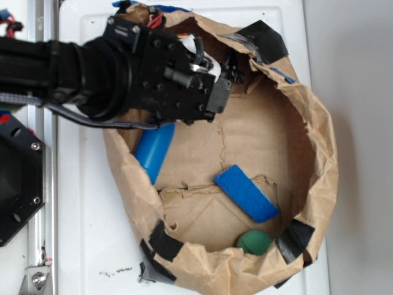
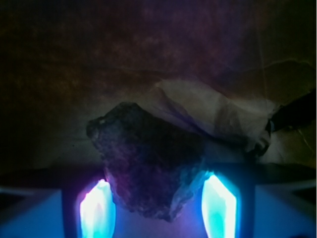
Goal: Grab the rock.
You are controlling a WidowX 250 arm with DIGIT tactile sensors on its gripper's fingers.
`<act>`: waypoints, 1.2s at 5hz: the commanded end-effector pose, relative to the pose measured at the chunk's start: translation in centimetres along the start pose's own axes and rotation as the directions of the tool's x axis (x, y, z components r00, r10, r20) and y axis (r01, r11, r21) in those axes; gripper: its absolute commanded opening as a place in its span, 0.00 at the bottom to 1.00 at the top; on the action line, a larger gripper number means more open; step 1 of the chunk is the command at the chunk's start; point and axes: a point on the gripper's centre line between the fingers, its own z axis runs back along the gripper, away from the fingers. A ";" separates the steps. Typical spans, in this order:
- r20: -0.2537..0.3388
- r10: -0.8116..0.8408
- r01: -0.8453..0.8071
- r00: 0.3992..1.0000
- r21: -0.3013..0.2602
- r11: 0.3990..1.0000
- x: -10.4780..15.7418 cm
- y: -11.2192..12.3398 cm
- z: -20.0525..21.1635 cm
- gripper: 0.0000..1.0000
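The exterior view is bright and evenly lit, the white table [image 1: 86, 203] nearly washed out, with soft shadow inside the paper bag [image 1: 319, 153] and mild blur throughout. The wrist view is very dim and murky; the rock [image 2: 148, 163] shows as a dark lump, while the fingers [image 2: 96, 210] glow overexposed cyan-blue with purple fringing
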 end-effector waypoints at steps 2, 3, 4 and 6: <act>-0.013 -0.077 0.077 0.997 -0.045 0.996 0.3 0.7 0.8 0.00; -0.085 -0.300 0.282 0.950 -0.176 0.943 -1.1 0.0 3.7 0.00; -0.158 -0.518 0.456 0.841 -0.308 0.835 -2.9 0.1 8.6 0.00; -0.140 -0.785 0.680 0.603 -0.425 0.598 -4.5 -3.2 13.8 0.00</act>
